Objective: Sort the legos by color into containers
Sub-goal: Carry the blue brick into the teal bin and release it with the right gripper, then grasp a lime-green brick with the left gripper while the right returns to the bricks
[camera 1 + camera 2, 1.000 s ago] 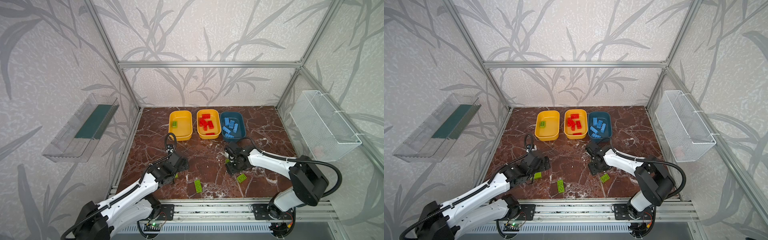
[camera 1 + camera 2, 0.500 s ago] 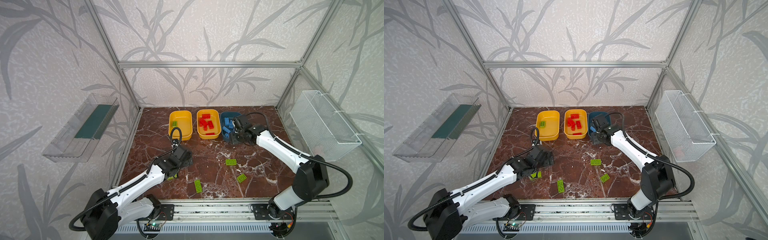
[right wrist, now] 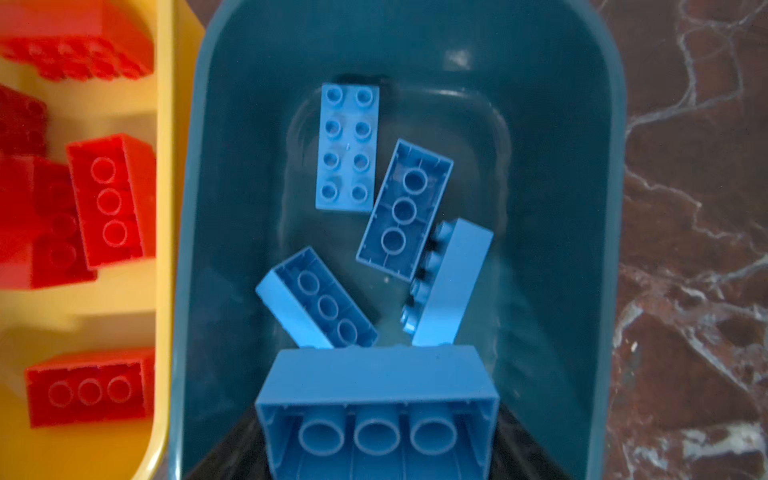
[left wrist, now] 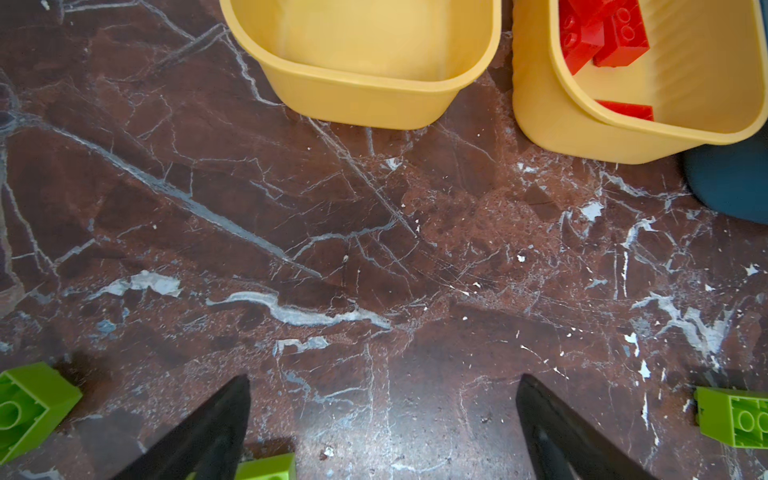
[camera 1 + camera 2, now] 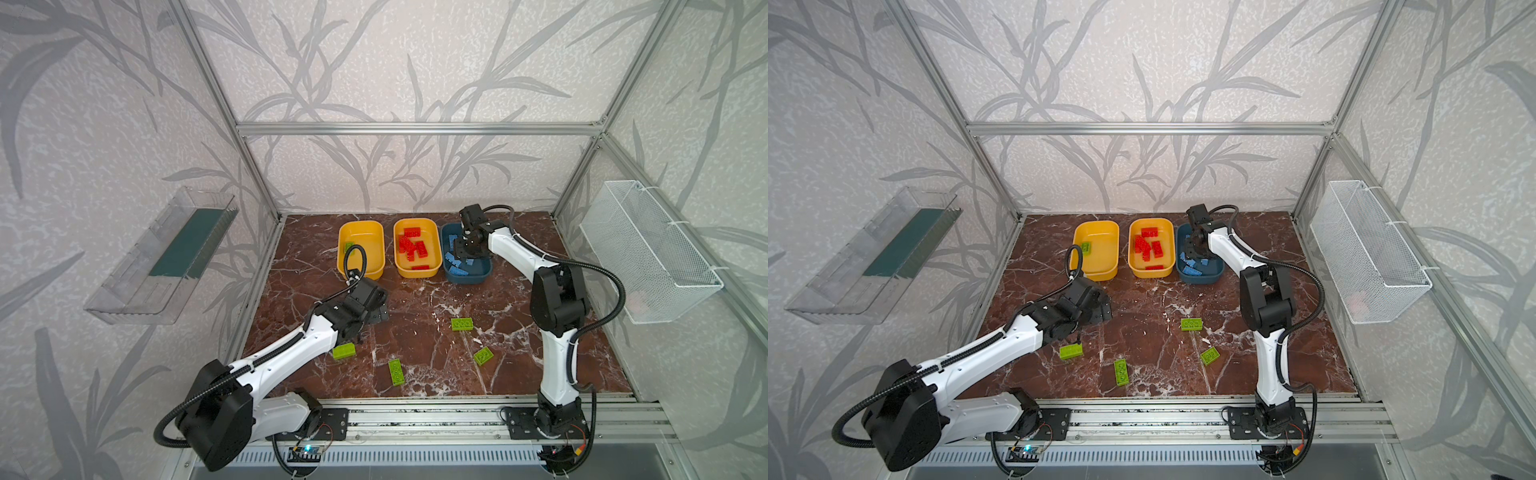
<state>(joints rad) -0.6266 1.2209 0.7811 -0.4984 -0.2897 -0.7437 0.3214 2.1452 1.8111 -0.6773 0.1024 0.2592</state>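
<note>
The blue brick [image 3: 376,409] hangs hollow side toward the wrist camera between the jaws of the right gripper [image 5: 466,250], over the teal tub [image 3: 582,208]. Whether the jaws clamp it or have let it go, I cannot tell; only dark finger edges show on either side of it. Below it four other blue bricks [image 3: 405,210] lie scattered on the tub floor, one tipped on its side.

Just beside the teal tub stands the middle yellow tub [image 5: 417,272] holding the red bricks [image 5: 412,246], and next to that the left yellow tub [image 5: 360,272] with a single green brick [image 5: 348,247]. Four green bricks [image 5: 396,372] are loose on the desk [image 5: 415,299]. The left gripper [image 4: 384,378] hovers well above bare desk with its jaws wide apart and nothing in them, a green brick close to either side.

The risks, as I judge them:
- The blue brick could land on the tipped one and settle crooked, or bounce toward the rim shared with the red tub.
- If one finger drags on it while the arm lifts, it may come out again.
- The left gripper's fingers could nudge a nearby green brick aside instead of straddling it.
</note>
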